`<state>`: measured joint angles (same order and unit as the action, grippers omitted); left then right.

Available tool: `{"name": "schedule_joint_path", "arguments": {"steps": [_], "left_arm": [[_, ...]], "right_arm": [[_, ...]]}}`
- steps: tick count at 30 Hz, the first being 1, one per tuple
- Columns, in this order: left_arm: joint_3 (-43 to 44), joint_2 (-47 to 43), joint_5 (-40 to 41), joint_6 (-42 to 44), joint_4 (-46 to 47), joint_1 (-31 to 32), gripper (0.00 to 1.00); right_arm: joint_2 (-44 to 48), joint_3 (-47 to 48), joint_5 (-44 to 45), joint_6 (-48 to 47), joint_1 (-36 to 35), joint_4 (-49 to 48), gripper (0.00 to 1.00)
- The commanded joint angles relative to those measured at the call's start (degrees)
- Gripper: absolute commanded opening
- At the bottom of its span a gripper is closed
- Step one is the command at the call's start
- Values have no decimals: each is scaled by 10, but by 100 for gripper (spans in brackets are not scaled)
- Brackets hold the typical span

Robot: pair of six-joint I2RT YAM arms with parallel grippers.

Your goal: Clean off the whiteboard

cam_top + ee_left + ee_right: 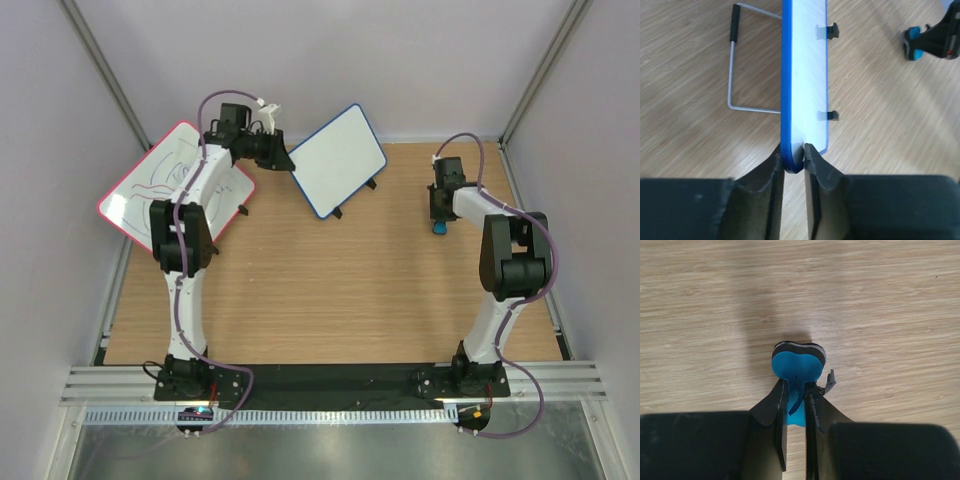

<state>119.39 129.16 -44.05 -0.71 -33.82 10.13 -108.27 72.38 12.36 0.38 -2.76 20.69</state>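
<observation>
The whiteboard [338,160], blue-framed and with a blank white face, stands tilted at the back centre of the table. My left gripper [284,157] is shut on its left edge. The left wrist view shows the board [807,75] edge-on, its blue rim pinched between my left gripper [794,159] fingers, with two black feet [833,115] and a wire stand [732,70] visible. At the right, my right gripper [440,214] points down, shut on a blue eraser [440,228]. The eraser [797,367] is heart-shaped with a dark felt base, held by my right gripper [796,390] just over the wood.
A larger red-framed whiteboard [150,185] with scribbles lies tilted at the back left, partly under my left arm. The wooden table [330,300] is bordered by grey walls. In the left wrist view, the right gripper with the eraser [914,44] shows at top right.
</observation>
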Motion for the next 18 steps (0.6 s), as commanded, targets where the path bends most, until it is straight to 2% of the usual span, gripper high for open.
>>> {"name": "schedule_joint_path", "arguments": {"steps": [1, 2, 6, 9, 13, 16, 18], "left_arm": [[14, 13, 18, 29, -32, 23, 29], [16, 14, 18, 29, -32, 23, 35], [27, 16, 18, 25, -32, 23, 44], [27, 13, 20, 29, -33, 23, 51], [26, 0, 24, 35, -34, 23, 58], [26, -8, 31, 46, -40, 23, 71], [26, -21, 36, 54, -50, 23, 87]], "right_arm": [[5, 10, 23, -2, 7, 14, 3], [4, 11, 21, -2, 8, 15, 4], [5, 11, 14, 1, 11, 15, 12], [8, 12, 14, 5, 11, 15, 22], [16, 7, 12, 10, 16, 6, 23], [17, 4, 4, 18, 21, -2, 23], [19, 1, 3, 22, 35, -5, 24]]}}
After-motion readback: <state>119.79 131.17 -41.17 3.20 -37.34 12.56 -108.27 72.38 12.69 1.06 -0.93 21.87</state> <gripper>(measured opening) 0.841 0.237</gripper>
